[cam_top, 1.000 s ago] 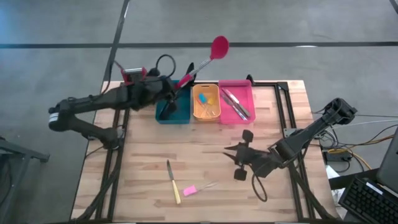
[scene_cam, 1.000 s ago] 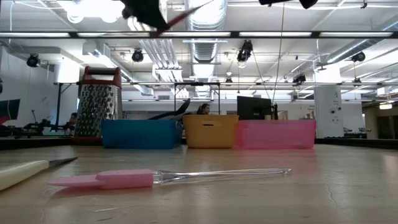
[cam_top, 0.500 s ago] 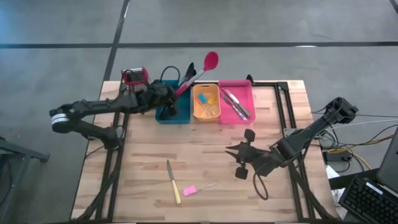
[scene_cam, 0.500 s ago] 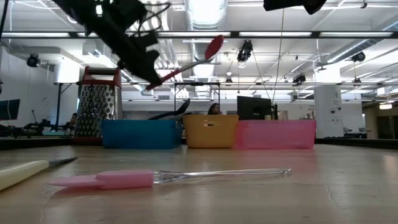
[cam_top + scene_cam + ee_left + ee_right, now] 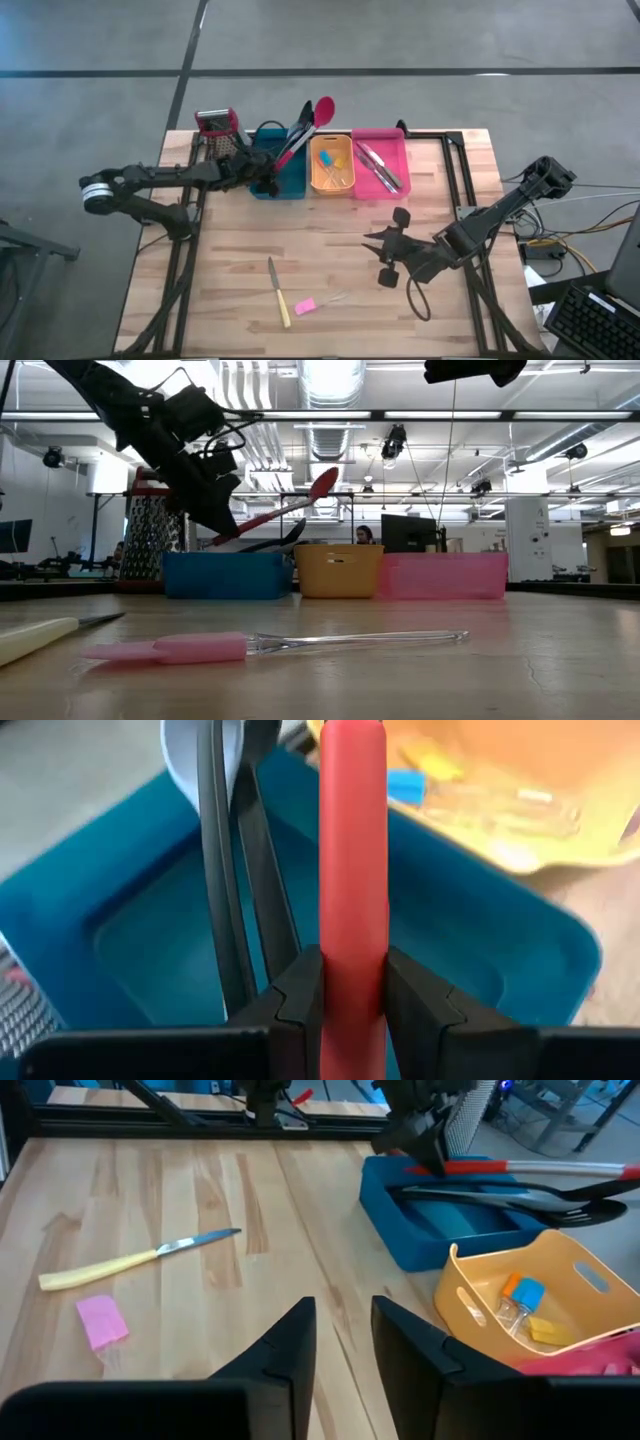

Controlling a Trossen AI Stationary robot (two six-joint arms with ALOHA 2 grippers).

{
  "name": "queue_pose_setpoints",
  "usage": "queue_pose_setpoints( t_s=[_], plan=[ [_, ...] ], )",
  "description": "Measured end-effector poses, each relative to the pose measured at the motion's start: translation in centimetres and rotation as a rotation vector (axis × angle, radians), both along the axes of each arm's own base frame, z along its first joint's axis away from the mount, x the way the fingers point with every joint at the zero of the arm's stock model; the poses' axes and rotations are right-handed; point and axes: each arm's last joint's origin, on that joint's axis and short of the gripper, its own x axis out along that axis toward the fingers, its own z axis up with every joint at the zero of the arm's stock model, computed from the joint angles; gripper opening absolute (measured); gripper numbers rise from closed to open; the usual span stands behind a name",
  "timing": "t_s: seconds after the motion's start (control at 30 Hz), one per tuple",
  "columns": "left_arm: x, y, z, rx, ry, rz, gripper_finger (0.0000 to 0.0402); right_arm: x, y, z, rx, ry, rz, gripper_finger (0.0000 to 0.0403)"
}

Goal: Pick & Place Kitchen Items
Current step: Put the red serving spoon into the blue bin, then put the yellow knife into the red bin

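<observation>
Spoon-drop | left gripper [image 5: 352, 995] clenched on red spoon [image 5: 303, 128], handle angled down over teal bin [image 5: 292, 186] for release among black utensils [image 5: 235, 870] | right gripper [image 5: 343, 1342] parted, empty, hovering above table [image 5: 330, 250]

Pale matt wood-plank table [image 5: 330, 250], smooth matt red spoon [image 5: 352, 870], glossy plastic teal bin [image 5: 500, 970], perforated metal grater [image 5: 152, 535]

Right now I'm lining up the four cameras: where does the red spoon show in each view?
High view: red spoon, slanting over the teal bin, held by the left gripper.
Low view: rising rightward above the teal bin, bowl highest.
Left wrist view: upright handle between the fingers.
Right wrist view: far off, over the bin.
Shared landmark: the teal bin.
</observation>
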Motion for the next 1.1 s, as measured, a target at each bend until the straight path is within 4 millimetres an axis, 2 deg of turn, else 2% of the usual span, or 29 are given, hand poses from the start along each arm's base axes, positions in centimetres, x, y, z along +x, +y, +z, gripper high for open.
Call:
queue_pose_setpoints(
  t_s=[0.17, 0.53, 0.83, 0.9, 1.1],
  plan=[
    [-0.4, -0.2, -0.6, -0.052, 0.042, 0.02, 0.0081, 0.0, 0.0, -0.1, 0.003, 0.001, -0.001, 0.0092],
    [-2.1, -0.9, -3.9, -0.085, 0.053, 0.059, 0.0081, -0.1, 0.0, -0.3, 0.007, 0.006, 0.003, 0.0062],
    [-2.3, -0.9, -4.2, -0.101, 0.044, 0.064, 0.0082, -0.1, 0.0, -0.3, 0.009, 0.007, 0.005, 0.0068],
    [-2.3, -0.9, -4.2, -0.099, 0.045, 0.06, 0.0109, -0.1, 0.0, -0.3, 0.008, 0.008, 0.005, 0.0076],
    [-1.9, -0.8, -3.5, -0.093, 0.027, 0.038, 0.0245, -0.1, 0.0, -0.4, 0.008, 0.009, 0.005, 0.0095]
  ],
)
